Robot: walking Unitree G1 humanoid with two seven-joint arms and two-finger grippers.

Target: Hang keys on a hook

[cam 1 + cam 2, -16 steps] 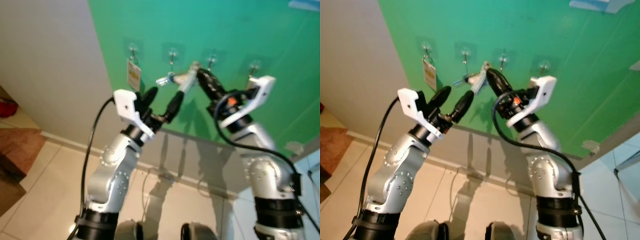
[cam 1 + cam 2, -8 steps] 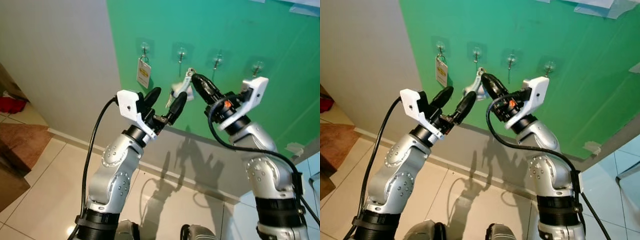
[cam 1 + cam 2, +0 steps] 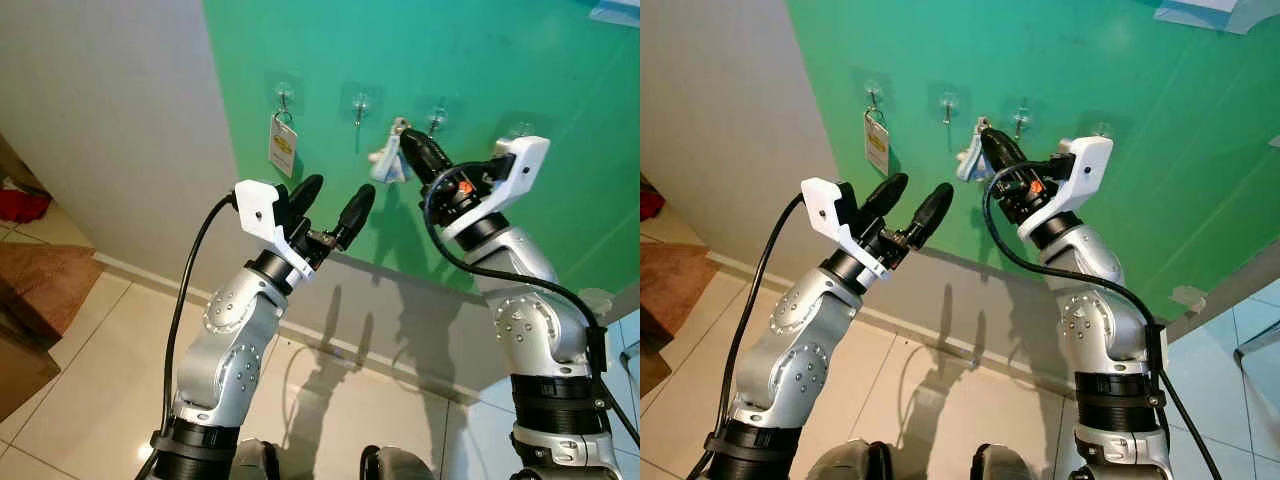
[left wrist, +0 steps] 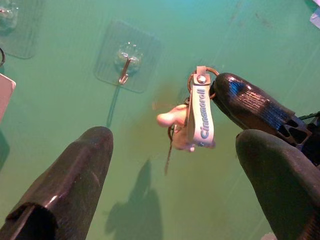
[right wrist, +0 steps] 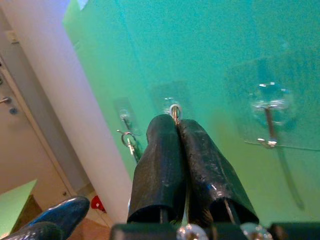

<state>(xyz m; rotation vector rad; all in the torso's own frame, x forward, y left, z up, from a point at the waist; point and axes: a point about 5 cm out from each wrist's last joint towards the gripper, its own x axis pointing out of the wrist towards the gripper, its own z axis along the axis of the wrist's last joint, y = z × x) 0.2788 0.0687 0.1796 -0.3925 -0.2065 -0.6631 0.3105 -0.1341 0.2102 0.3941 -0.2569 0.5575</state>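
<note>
The right gripper (image 3: 403, 140) has its fingers (image 5: 180, 165) clenched on the ring of the keys (image 4: 196, 116), which hang from the fingertips with their strap's long axis roughly vertical, close against the green wall (image 3: 480, 60). The coming move turns on one gap — the ring sits just beside and slightly below the hook (image 3: 436, 116), between it and the next hook (image 3: 360, 103). The left gripper (image 3: 330, 205) waits lower, released and empty — the right arm is plainly the nearer.
</note>
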